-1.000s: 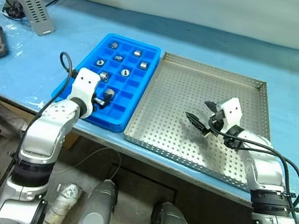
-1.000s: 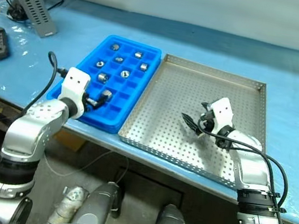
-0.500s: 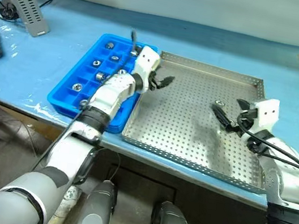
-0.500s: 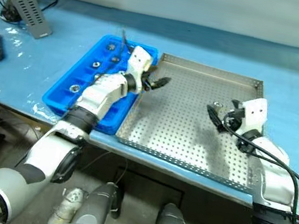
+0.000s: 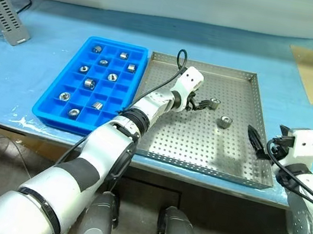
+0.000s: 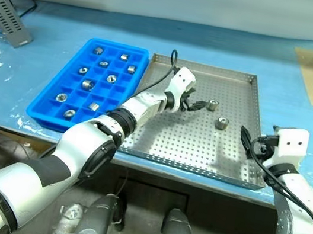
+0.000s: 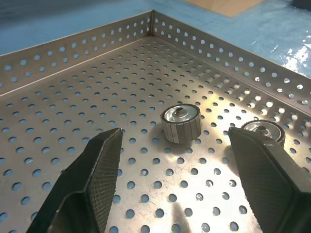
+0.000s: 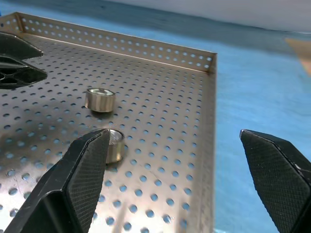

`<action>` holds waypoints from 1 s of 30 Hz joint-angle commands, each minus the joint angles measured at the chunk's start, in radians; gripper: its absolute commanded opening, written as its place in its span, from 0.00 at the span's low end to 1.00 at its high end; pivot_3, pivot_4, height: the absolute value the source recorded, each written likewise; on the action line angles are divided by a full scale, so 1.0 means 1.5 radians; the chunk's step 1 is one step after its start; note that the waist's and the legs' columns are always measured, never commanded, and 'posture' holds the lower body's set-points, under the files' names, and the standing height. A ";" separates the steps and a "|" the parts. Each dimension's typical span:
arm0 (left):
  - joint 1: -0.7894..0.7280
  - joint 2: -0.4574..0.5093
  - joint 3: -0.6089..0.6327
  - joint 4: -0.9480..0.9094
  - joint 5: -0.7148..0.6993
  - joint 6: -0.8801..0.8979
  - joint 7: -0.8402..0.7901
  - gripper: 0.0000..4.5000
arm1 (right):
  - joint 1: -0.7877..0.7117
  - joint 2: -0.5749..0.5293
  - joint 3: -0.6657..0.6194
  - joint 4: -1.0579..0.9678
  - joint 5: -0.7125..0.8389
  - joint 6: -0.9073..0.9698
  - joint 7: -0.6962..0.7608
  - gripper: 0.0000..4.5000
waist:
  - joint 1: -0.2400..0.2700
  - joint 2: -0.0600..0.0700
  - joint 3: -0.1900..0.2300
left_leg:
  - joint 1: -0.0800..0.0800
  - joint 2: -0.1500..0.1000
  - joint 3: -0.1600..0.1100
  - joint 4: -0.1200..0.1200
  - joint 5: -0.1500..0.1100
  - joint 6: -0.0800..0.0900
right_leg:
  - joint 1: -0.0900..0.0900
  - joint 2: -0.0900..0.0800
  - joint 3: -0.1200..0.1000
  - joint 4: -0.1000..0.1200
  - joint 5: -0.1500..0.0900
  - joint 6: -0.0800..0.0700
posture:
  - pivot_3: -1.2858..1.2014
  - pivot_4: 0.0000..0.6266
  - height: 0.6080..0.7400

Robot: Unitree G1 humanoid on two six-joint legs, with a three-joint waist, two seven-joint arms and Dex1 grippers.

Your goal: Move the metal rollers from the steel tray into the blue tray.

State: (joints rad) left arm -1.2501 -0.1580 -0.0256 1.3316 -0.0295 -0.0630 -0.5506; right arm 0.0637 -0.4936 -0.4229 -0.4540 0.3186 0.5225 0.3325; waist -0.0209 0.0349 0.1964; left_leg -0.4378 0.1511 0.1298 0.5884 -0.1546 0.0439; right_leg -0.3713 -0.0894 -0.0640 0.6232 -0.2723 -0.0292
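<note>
Blue plastic sheeting covers the long work surface (image 5: 44, 68) on which both trays rest. The large square steel tray (image 5: 229, 165), perforated with small holes and edged by low rims, lies to the right of, and just beside, the bright blue rectangular plastic tray (image 5: 47, 108) with its grid of square compartments. A second ago the left arm was low at the near edge of the blue tray; it now stretches across that tray into the steel one, so that the left gripper (image 5: 199, 104) is just short of the farther-left of two small silver-grey metal rollers (image 5: 214, 103), its black fingers (image 7: 97, 170) spread wide with the roller ahead of and between them, untouched. The right gripper (image 5: 256, 138), which worked over the middle of the steel tray a second ago, has drawn back to that tray's right rim, its fingers (image 8: 82, 179) likewise spread and empty. The second roller (image 5: 224, 122) lies near the first, apart from it. Ten rollers (image 5: 90, 83) already occupy separate compartments of the blue tray. By this reading the left arm has taken over the picking, one delivery is complete, and two rollers remain to be moved.
</note>
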 commanded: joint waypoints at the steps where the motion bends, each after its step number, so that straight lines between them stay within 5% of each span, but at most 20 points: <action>1: -0.028 -0.037 0.008 0.002 0.014 -0.011 0.006 0.82 | 0.030 0.012 -0.031 -0.076 0.008 0.019 -0.028 1.00 | -0.007 0.000 0.000 | 0.000 0.000 0.000 0.000 0.000 0.000 | 0.000 0.000 0.000 0.000 0.000 0.000 | 0.31 0.24 1.00; 13: -0.035 -0.086 0.012 0.012 0.041 -0.013 0.019 0.82 | 0.174 0.099 -0.110 -0.237 0.006 0.056 -0.113 1.00 | -0.053 0.000 0.000 | 0.001 0.000 0.012 0.001 -0.005 0.007 | -0.002 -0.002 0.006 -0.003 0.000 0.000 | 0.22 0.24 1.00; 30: -0.009 -0.105 -0.014 0.024 0.096 0.032 0.100 0.82 | 0.342 0.245 -0.119 -0.343 -0.016 -0.002 -0.169 1.00 | -0.233 -0.001 0.001 | -0.001 -0.005 0.013 0.003 -0.009 0.014 | 0.003 -0.006 0.006 -0.013 0.002 0.009 | 0.14 0.24 1.00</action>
State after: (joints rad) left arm -1.2575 -0.1726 -0.0406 1.3729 0.0955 -0.0280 -0.4417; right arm 0.5588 -0.1364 -0.5860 -0.9166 0.3059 0.5519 0.0910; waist -0.3703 0.0333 0.1973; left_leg -0.4392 0.1427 0.1488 0.5932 -0.1685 0.0645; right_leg -0.3671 -0.0994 -0.0559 0.6034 -0.2691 -0.0129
